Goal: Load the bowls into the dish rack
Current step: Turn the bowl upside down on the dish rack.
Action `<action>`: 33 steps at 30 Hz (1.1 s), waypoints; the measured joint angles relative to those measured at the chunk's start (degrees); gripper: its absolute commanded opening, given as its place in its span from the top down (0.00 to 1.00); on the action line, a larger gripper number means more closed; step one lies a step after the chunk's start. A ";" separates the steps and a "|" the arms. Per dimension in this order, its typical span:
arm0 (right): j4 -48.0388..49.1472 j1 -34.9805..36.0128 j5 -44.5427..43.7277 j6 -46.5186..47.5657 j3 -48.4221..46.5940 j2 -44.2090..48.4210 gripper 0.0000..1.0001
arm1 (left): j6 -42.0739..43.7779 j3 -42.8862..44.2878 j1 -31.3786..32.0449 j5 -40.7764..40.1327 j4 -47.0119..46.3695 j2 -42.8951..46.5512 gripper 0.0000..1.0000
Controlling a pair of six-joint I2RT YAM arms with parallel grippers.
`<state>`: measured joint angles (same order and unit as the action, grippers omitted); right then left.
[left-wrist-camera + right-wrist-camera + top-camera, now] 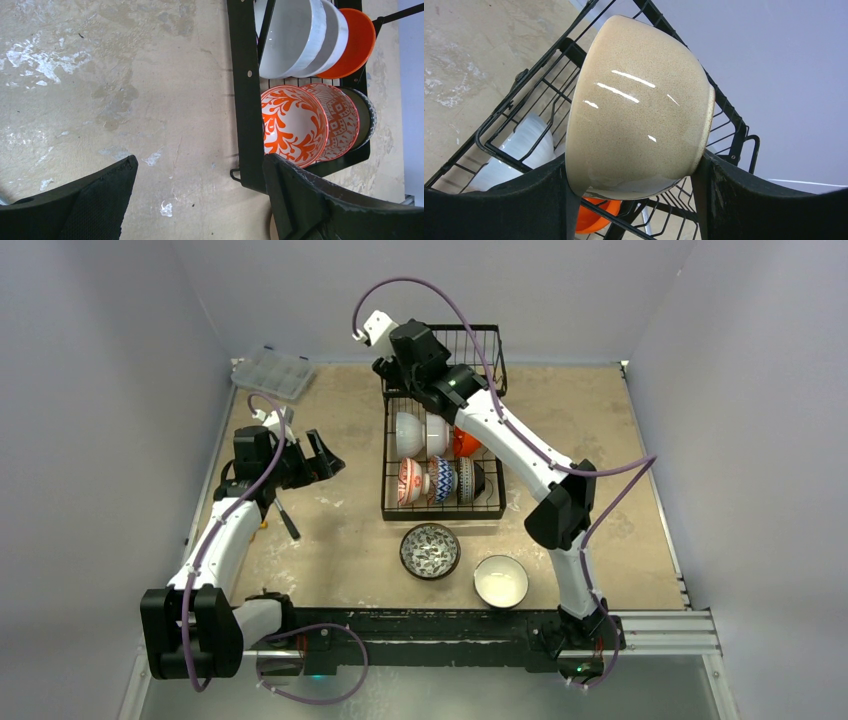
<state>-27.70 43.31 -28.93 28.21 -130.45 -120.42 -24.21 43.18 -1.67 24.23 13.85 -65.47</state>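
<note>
The black wire dish rack (pixel 443 508) stands mid-table. Its base holds two rows of bowls on edge: white (pixel 408 434), grey-white (pixel 436 435) and orange (pixel 465 444) behind, red floral (pixel 410 481), blue-patterned (pixel 441 480) and a dark one (pixel 470 480) in front. My right gripper (pixel 634 175) is shut on a tan speckled bowl (pixel 641 105), tilted on its side over the rack's raised basket tier (pixel 729 120). My left gripper (pixel 200 175) hangs open over bare table just left of the rack's frame (pixel 245 100). Two bowls lie loose on the table: a dark patterned one (pixel 430 551) and a white one (pixel 500 581).
A clear plastic compartment box (pixel 272 371) sits at the far left corner. A dark stick-like object (pixel 287 519) lies on the table below the left gripper (pixel 318 462). Grey walls close in the table on three sides.
</note>
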 measured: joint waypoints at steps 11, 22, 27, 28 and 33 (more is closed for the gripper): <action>-0.85 0.31 1.92 -0.02 0.24 0.00 1.00 | 0.00 0.00 0.26 0.02 -0.02 0.00 0.07; 0.42 0.57 1.49 0.31 1.66 0.50 0.83 | 0.00 0.00 0.26 0.02 -0.02 0.00 0.07; 0.96 0.57 1.46 0.28 2.38 0.87 0.80 | 0.00 0.00 0.26 0.02 -0.02 0.00 0.08; 1.05 0.57 1.46 0.26 2.49 0.92 0.79 | 0.00 0.00 0.26 0.04 -0.02 0.00 0.08; 1.05 0.61 1.49 0.04 2.54 0.96 0.74 | 0.00 0.00 0.26 0.04 -0.02 0.00 0.08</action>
<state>-26.65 43.92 -27.44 28.25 -127.92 -119.46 -24.21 43.18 -1.41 24.27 13.82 -65.47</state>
